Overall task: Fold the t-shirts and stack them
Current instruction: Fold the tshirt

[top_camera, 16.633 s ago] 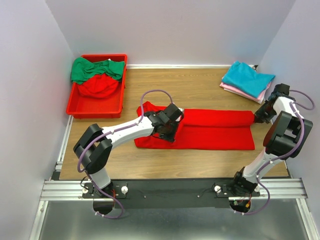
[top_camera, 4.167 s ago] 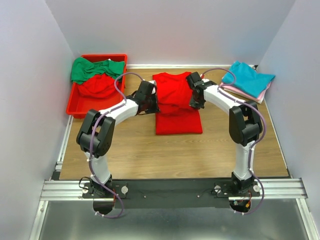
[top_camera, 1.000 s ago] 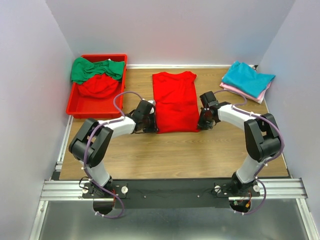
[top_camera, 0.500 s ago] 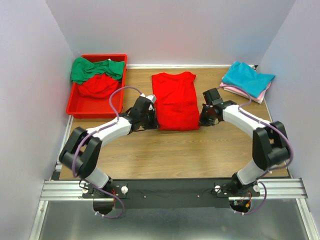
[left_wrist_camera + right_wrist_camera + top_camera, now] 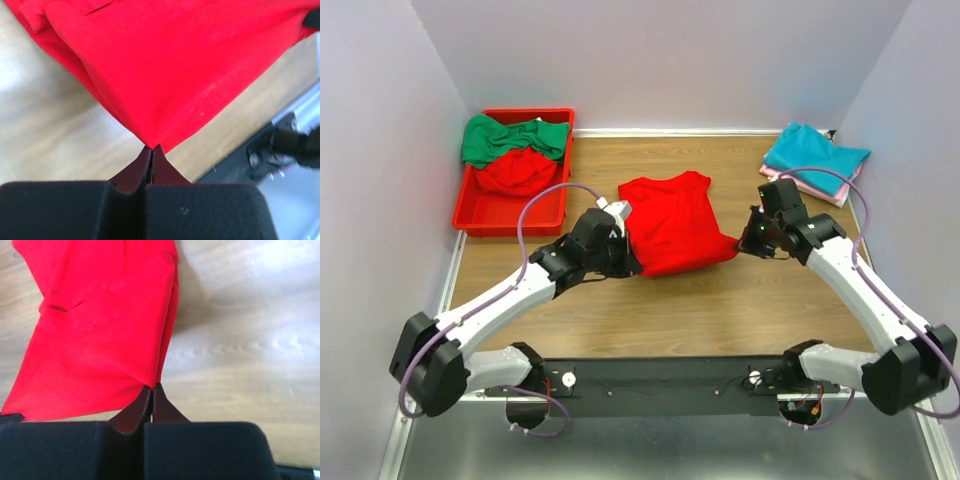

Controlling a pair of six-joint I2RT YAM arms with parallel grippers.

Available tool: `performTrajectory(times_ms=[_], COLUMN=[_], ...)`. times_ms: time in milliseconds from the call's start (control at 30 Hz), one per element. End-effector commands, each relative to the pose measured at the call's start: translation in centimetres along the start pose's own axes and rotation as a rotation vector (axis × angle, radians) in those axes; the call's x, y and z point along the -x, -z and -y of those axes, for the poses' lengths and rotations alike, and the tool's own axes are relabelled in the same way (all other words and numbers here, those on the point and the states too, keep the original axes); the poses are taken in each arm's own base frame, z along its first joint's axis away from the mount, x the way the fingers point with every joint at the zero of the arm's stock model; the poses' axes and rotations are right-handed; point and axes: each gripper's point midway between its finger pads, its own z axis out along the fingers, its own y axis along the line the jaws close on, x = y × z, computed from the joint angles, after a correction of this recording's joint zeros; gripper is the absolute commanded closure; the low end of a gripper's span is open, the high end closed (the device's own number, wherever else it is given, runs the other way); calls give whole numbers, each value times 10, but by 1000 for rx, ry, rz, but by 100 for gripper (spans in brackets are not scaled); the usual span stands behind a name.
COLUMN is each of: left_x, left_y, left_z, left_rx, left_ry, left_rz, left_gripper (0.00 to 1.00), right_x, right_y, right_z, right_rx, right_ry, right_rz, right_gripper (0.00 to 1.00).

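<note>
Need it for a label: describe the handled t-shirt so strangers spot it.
On the table, between the red bin and the teal-topped stack, lies a bright red t-shirt. Only it is pinched by the left gripper and the right gripper.

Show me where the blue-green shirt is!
In the top view, the teal t-shirt lies in the far right corner of the table, on top of the pink t-shirt.

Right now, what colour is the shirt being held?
The t-shirt is bright red, best seen from the top view.
</note>
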Motion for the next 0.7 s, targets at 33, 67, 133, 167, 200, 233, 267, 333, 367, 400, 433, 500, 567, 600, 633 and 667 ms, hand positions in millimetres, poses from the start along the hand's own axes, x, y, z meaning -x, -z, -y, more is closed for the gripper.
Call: performTrajectory(times_ms=[33, 67, 133, 167, 200, 233, 267, 333, 367, 400, 433, 500, 567, 600, 633, 667], left_x=[-13, -12, -16, -18, -19, -19, -16, -11, -6, -4, 0, 8, 11, 14, 16, 19], left_y=[34, 42, 45, 46, 45, 44, 43, 42, 42, 41, 40, 37, 30, 29, 27, 24], left_z=[17, 25, 27, 25, 25, 24, 26, 29, 30, 31, 30, 31, 30, 31, 30, 29], left_rx=[-28, -52, -64, -66, -64, -62, -62, -67, -64, -60, -46, -33, -20, -23, -12, -4], left_ry=[65, 66, 91, 96, 97, 97, 98, 94, 94, 92, 86, 82, 84, 83, 86, 91], left_rz=[-4, 13, 12, 13, 12, 9, 11, 26, 36, 40, 52, 65, 62, 67, 73, 76], left_gripper=[100, 100, 100, 100, 100, 100, 100, 100, 100, 100, 100, 100, 100, 100, 100, 100], right_x=[-8, -6, -5, -3, -2, 0, 3, 9, 18, 23, 28, 41, 50, 56, 61, 62], right_y=[42, 50, 57, 60, 60, 59, 57, 53, 53, 51, 46, 45, 36, 36, 34, 25], right_z=[13, 12, 12, 11, 11, 10, 10, 10, 7, 7, 8, 2, -1, -5, -8, -7], right_rx=[-40, -34, -33, -28, -28, -31, -37, -60, -65, -73, -94, -96, -114, -109, -105, -122], right_ry=[-8, -7, -7, -6, -8, -10, -11, -27, -29, -33, -30, -32, -26, -24, -19, -16], right_rz=[-14, 3, 12, 20, 21, 31, 36, 45, 73, 85, 89, 115, 117, 127, 136, 122], right_gripper=[99, 99, 99, 99, 99, 99, 99, 99, 99, 99, 99, 99, 99, 99, 99, 99])
